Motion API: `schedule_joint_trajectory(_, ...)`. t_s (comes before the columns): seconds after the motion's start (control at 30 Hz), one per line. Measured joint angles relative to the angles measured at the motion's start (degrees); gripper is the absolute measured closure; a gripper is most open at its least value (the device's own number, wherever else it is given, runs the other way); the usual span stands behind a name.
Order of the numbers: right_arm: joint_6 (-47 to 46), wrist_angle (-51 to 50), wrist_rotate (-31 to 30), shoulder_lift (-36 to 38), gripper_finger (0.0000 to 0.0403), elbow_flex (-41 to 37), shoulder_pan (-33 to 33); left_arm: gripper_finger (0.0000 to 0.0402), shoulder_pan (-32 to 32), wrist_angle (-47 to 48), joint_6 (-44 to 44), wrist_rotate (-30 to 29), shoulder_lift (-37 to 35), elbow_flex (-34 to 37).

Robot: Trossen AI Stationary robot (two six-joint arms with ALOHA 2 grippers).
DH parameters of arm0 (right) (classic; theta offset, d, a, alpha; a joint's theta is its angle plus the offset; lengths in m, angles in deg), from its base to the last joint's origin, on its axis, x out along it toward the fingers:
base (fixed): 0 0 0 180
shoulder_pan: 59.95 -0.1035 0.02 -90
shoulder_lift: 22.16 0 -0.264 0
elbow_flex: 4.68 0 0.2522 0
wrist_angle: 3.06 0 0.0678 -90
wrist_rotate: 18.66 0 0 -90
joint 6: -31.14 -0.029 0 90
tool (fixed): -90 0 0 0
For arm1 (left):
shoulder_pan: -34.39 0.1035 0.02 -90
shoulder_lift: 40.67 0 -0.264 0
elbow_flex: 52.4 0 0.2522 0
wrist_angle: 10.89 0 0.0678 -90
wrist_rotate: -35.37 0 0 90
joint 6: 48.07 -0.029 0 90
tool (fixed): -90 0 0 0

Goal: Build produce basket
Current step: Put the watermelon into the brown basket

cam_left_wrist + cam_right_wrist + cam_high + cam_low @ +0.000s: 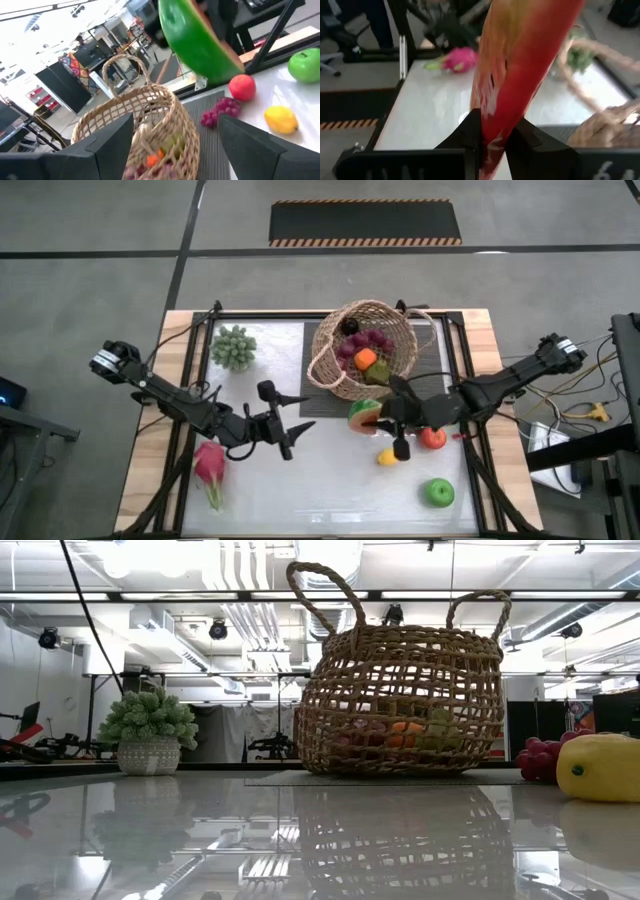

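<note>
The tan wicker basket (pixel 362 348) stands at the far middle of the table with grapes, an orange and other fruit inside. It also shows in the low view (pixel 400 690). My right gripper (pixel 380 416) is just in front of the basket, shut on the watermelon slice (pixel 362 413). My left gripper (pixel 300 418) is open and empty at the table's middle, pointing toward the basket (pixel 145 130). A lemon (pixel 387 457), a tomato (pixel 432 438), a green apple (pixel 438 492) and a pink dragon fruit (pixel 210 465) lie on the table. My right gripper pinches the watermelon slice between its two fingers, one on each flat red face (pixel 492 132), at one end of the slice. The fingers come from the table's right side. The slice stands on edge beyond the fingers, its green rind (pixel 195 40) turned toward the left arm, and looks lifted clear.
A green plant in a white pot (pixel 233 345) stands at the far left. A red grape bunch (pixel 220 112) lies by the basket on the dark mat (pixel 440 360). Bare table shows in front of the left gripper and along the near edge.
</note>
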Motion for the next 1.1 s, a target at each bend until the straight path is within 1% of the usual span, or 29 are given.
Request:
schedule_joint_trajectory(0.07,2.7,1.9,-3.1,1.0,0.0358,0.0,0.1,0.0132,0.0,0.0,0.0,0.0,-1.0,2.3)
schedule_joint_trajectory(0.2,11.5,9.1,-13.6,2.0,0.0358,0.1,1.0,0.0132,0.0,-2.0,0.0,0.0,-2.0,5.5)
schedule_joint_trajectory(0.27,13.3,10.6,-18.8,2.1,0.0358,1.1,2.8,0.0132,0.0,-2.7,0.0,0.0,-2.8,6.1)
schedule_joint_trajectory(0.33,13.7,9.5,-22.1,1.5,0.0358,2.6,5.9,0.0132,0.0,-2.9,-0.1,0.0,-3.6,6.7)
schedule_joint_trajectory(0.43,13.4,4.6,-22.4,-0.1,0.0359,5.0,11.3,0.0132,0.0,-2.6,-0.2,0.0,-4.7,7.4)
schedule_joint_trajectory(0.5,11.5,0.0,-22.2,-1.5,0.0359,7.3,15.2,0.0132,0.0,-2.6,-0.5,-0.1,-5.5,7.7)
schedule_joint_trajectory(0.63,6.1,-13.6,-21.9,-4.8,0.0358,12.2,23.2,0.0132,0.0,-2.4,-1.6,-0.2,-6.7,8.2)
schedule_joint_trajectory(0.7,3.5,-22.9,-19.1,-7.0,0.0358,14.1,26.9,0.0132,0.0,-2.3,-2.4,-0.2,-7.3,8.6)
schedule_joint_trajectory(0.8,-0.2,-35.3,-11.8,-10.4,0.0358,17.2,31.4,0.0132,0.0,-2.2,-3.4,-0.3,-7.9,8.6)
schedule_joint_trajectory(0.83,-1.8,-37.8,-10.7,-11.3,0.0358,17.9,32.5,0.0132,0.0,-2.2,-3.5,-0.3,-8.0,8.6)
schedule_joint_trajectory(0.9,-4.6,-40.6,-10.4,-13.3,0.0355,19.1,34.5,0.0132,0.0,-2.2,-3.5,-0.3,-8.1,8.7)
schedule_joint_trajectory(1.0,-8.7,-43.4,-10.5,-16.6,0.0331,20.0,36.5,0.0132,0.0,-2.3,-3.6,-0.3,-8.1,8.7)
schedule_joint_trajectory(1.1,-10.8,-45.8,-11.1,-19.8,0.0288,21.1,38.0,0.0132,0.0,-2.3,-3.7,-0.5,-8.1,8.7)
